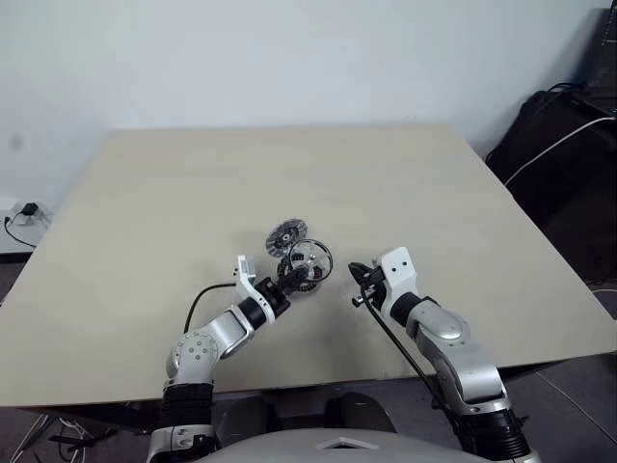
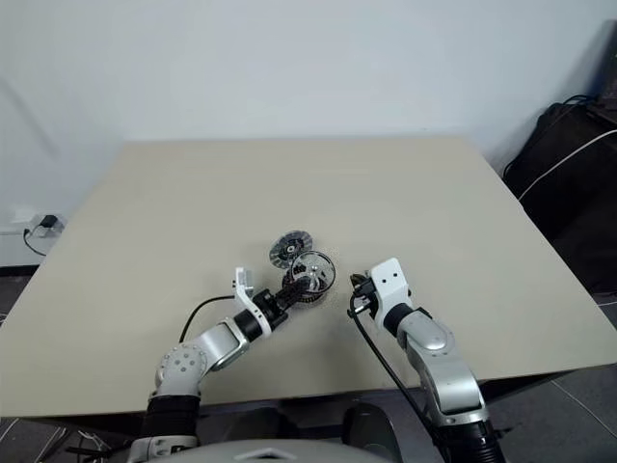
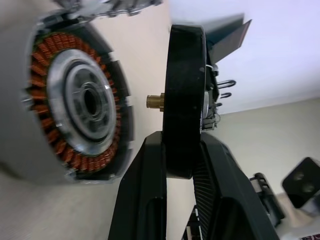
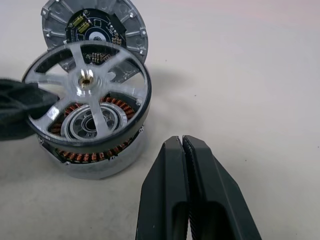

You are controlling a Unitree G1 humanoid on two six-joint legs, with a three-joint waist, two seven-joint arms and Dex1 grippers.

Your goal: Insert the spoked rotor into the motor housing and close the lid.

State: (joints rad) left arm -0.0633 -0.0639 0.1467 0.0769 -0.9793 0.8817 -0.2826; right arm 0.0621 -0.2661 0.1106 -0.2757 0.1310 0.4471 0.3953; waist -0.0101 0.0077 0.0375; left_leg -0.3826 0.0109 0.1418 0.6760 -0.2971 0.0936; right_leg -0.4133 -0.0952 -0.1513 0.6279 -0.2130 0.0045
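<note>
Pinching the spoked rotor (image 4: 87, 95) by its rim, my left end effector (image 1: 289, 277) holds it just above the motor housing (image 4: 95, 155); my right end effector (image 4: 182, 150) hangs pressed together nearby.

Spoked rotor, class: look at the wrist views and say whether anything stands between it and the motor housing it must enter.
Nothing visible does. The spoked rotor, clamped in the left gripper, hangs tilted just above the motor housing; its open coil ring is unobstructed. The lid lies behind, the right gripper aside.

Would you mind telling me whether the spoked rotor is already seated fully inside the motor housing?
No, the spoked rotor is held tilted above the motor housing, whose copper coils are exposed.
</note>
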